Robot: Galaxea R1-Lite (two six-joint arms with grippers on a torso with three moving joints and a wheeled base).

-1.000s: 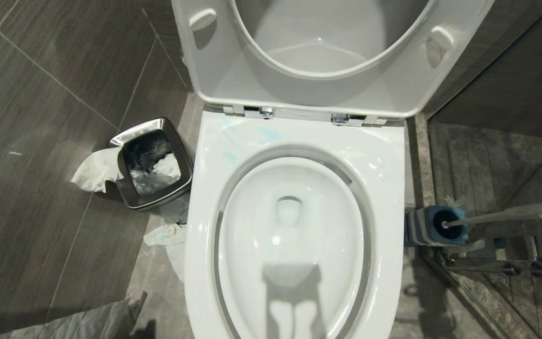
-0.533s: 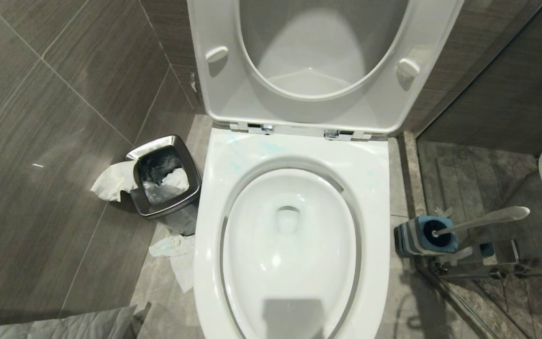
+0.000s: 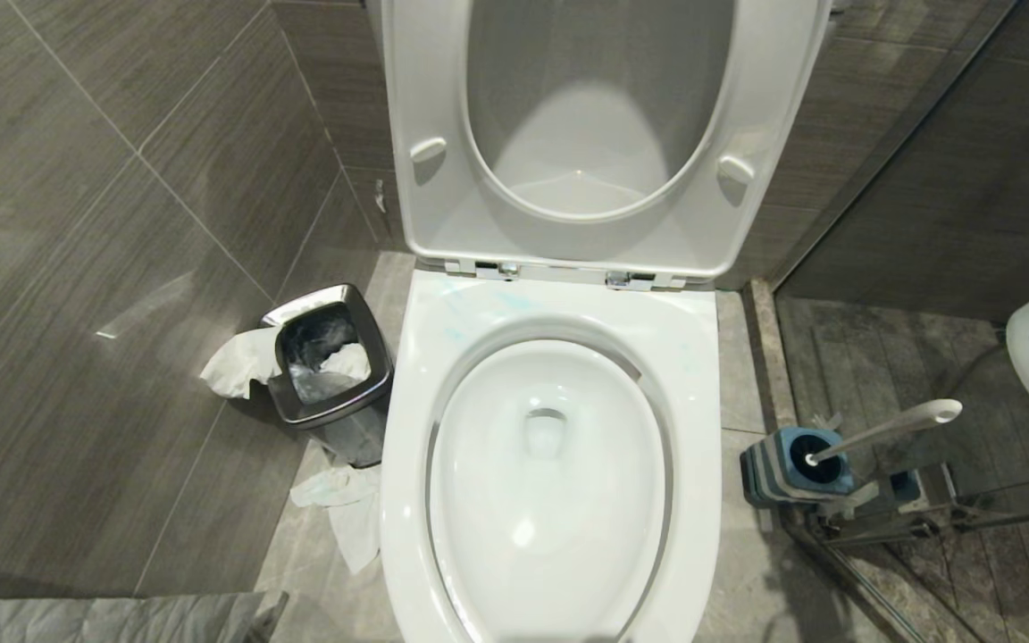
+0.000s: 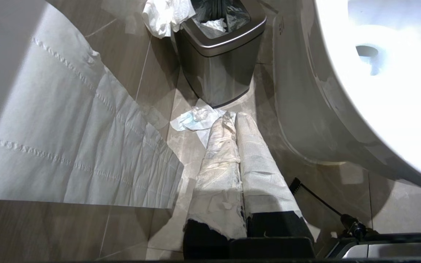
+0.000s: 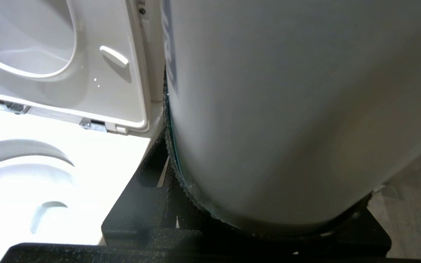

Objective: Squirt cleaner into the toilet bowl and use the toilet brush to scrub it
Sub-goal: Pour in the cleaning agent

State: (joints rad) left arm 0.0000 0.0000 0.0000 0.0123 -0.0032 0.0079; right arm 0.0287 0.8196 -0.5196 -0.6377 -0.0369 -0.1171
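Toilet bowl (image 3: 550, 482) is seen dead centre, seat and lid (image 3: 599, 134) propped up against the far wall so the basin is left wide open for cleaning. Faint turquoise streaks of cleaner (image 3: 470, 308) can be spotted on the far-left part of the rim, so some squirting looks to be done already, tbh.

A big white bottle (image 5: 287, 109) is clamped in the right claw (image 5: 247, 219), jaws held about half wide around its body; it's parked off at the right edge, near the glass partition.

A steel waste bin (image 3: 329, 368) is tucked just left of the bowl, with tissue spilled on the floor around it.

Toilet brush (image 3: 881, 429) is left leaning in its blue-topped holder (image 3: 791, 464) on the right, handy for the scrub, not yet picked up.

Left claw (image 4: 232, 120), paper-wrapped, is pressed closed on nothing, hung low by the bin.
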